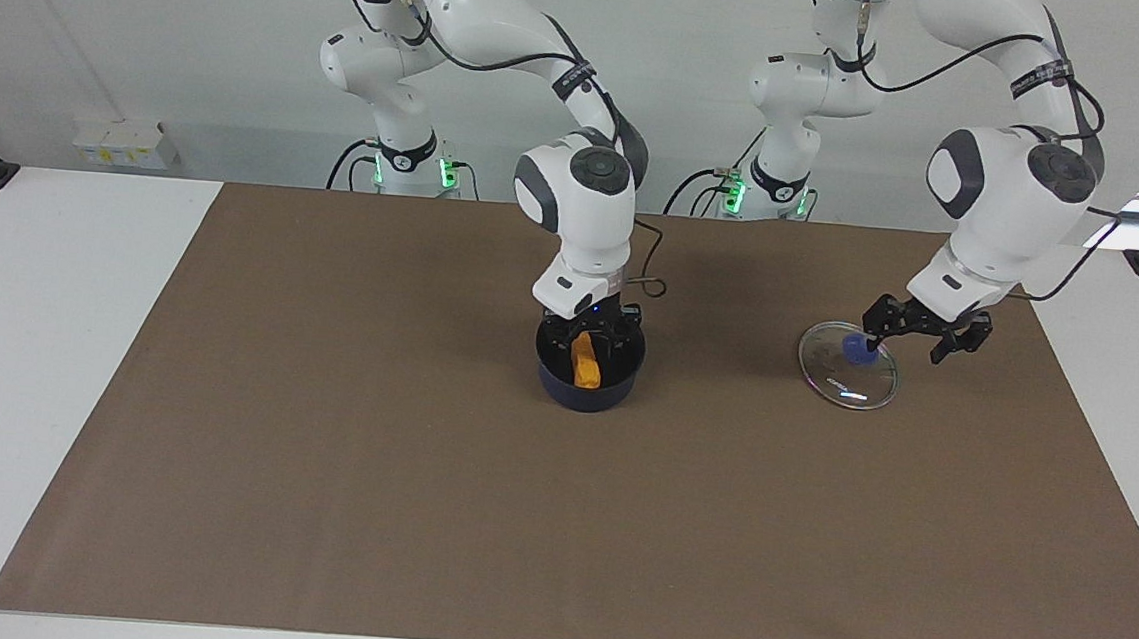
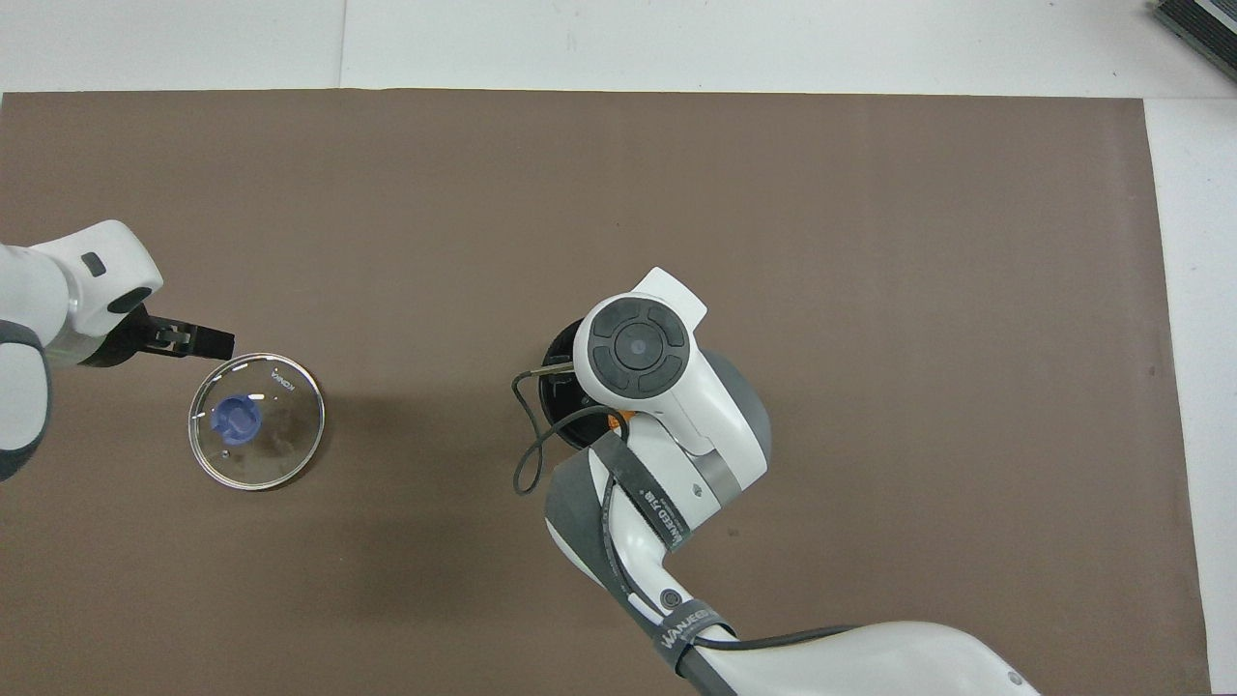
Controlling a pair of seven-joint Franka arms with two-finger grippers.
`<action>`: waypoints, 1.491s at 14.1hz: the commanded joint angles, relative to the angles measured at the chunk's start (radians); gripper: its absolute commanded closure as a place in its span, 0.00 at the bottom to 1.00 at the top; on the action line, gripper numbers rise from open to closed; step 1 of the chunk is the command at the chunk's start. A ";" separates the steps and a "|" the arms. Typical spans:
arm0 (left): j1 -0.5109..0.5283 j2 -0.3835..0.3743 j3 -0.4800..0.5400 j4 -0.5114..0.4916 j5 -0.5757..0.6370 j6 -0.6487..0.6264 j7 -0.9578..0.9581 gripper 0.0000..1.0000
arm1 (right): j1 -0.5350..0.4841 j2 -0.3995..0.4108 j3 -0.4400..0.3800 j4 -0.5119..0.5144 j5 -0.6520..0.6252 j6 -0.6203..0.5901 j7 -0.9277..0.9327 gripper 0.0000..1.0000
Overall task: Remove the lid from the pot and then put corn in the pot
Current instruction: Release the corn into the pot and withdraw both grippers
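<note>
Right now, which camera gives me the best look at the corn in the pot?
The facing view: the corn shows as an orange cob leaning inside the pot, just under the right pincer. In the overhead view the right arm's wrist covers the pot, leaving only an orange sliver beside a bit of dark rim.

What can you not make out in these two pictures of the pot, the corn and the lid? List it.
- Overhead view: the pot and corn lie almost wholly under the right arm's wrist.
- Both views: the pot's handle never shows.
- Facing view: whether the right tool, down in the pot, grips the corn.
- Overhead view: left arm cut by the edge beside the lid.
</note>
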 commanded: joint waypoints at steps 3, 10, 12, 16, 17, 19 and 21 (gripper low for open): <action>0.002 0.026 0.009 0.261 -0.015 -0.253 -0.128 0.00 | -0.005 -0.005 0.004 0.007 0.003 0.033 0.000 0.00; 0.110 -0.001 -0.078 0.375 -0.012 -0.428 -0.199 0.00 | -0.142 -0.196 -0.023 0.007 -0.005 -0.169 -0.070 0.00; 0.108 -0.003 -0.082 0.406 -0.012 -0.461 -0.199 0.00 | -0.191 -0.242 -0.023 0.007 -0.007 -0.223 -0.108 0.00; 0.101 -0.006 -0.079 0.417 -0.001 -0.476 -0.185 0.00 | -0.301 -0.366 -0.023 0.009 -0.005 -0.345 -0.187 0.00; 0.096 -0.003 -0.079 0.438 0.000 -0.494 -0.183 0.00 | -0.329 -0.400 -0.025 0.010 -0.004 -0.391 -0.217 0.00; 0.091 -0.002 -0.079 0.454 0.000 -0.493 -0.133 0.00 | -0.384 -0.454 -0.025 0.041 0.004 -0.503 -0.295 0.00; 0.076 -0.005 -0.079 0.447 0.000 -0.492 -0.127 0.00 | -0.424 -0.482 -0.026 0.084 0.010 -0.610 -0.352 0.00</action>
